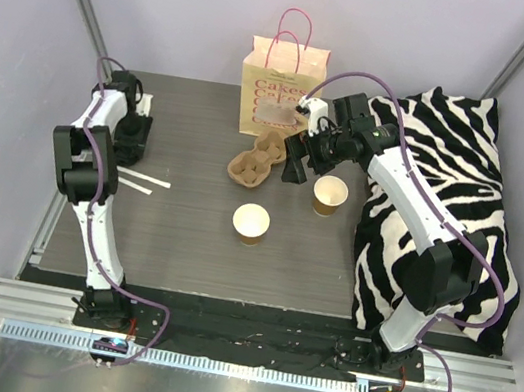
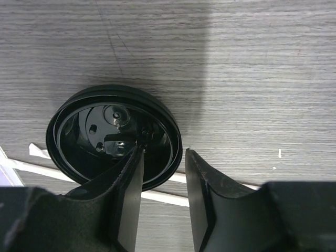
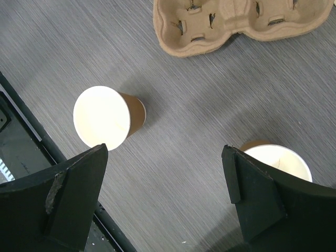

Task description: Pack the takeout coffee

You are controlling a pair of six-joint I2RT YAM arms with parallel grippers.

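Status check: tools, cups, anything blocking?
Left tool open, straddling black lid rim. Right tool open, hovering between two unlidded cups. Carrier empty; nothing blocking the cups.

One brown paper cup (image 1: 250, 221) stands upright and lidless mid-table, a second cup (image 1: 329, 195) nearer the right edge. The pulp carrier (image 1: 256, 161) lies before the upright paper bag (image 1: 280, 93) at the far edge. A black lid (image 2: 113, 136) lies flat near the left edge.
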